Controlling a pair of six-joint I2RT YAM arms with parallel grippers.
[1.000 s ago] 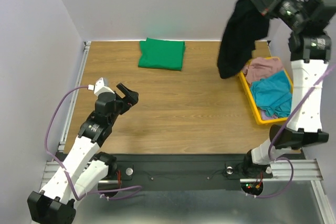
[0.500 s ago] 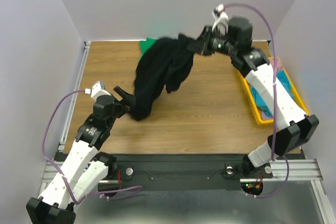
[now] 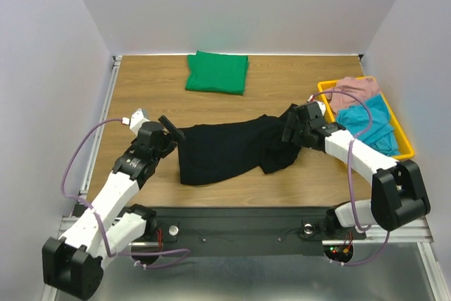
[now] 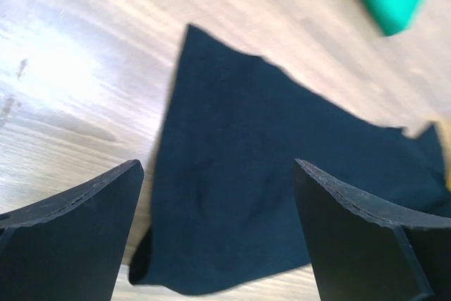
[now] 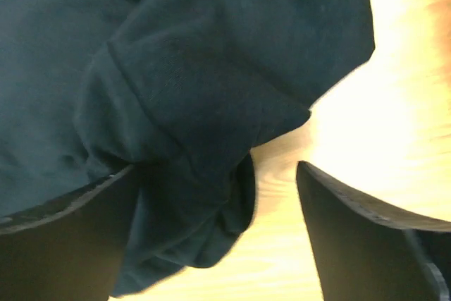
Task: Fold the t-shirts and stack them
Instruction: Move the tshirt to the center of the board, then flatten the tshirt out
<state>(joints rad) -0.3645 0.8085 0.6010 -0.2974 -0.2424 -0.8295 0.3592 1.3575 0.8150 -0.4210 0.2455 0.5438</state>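
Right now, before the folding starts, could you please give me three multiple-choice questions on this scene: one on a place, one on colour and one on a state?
1. Where is the green t-shirt?
A hanging from an arm
B on the floor
C folded at the table's far edge

2. What colours are the clothes in the yellow bin?
A pink and teal
B red and white
C grey only

3. How is the left gripper?
A shut on cloth
B open, holding nothing
C out of view

Answers: C, the top view shows it folded by the far wall; A, both colours fill the bin; B, its fingers stand apart above the black t-shirt.
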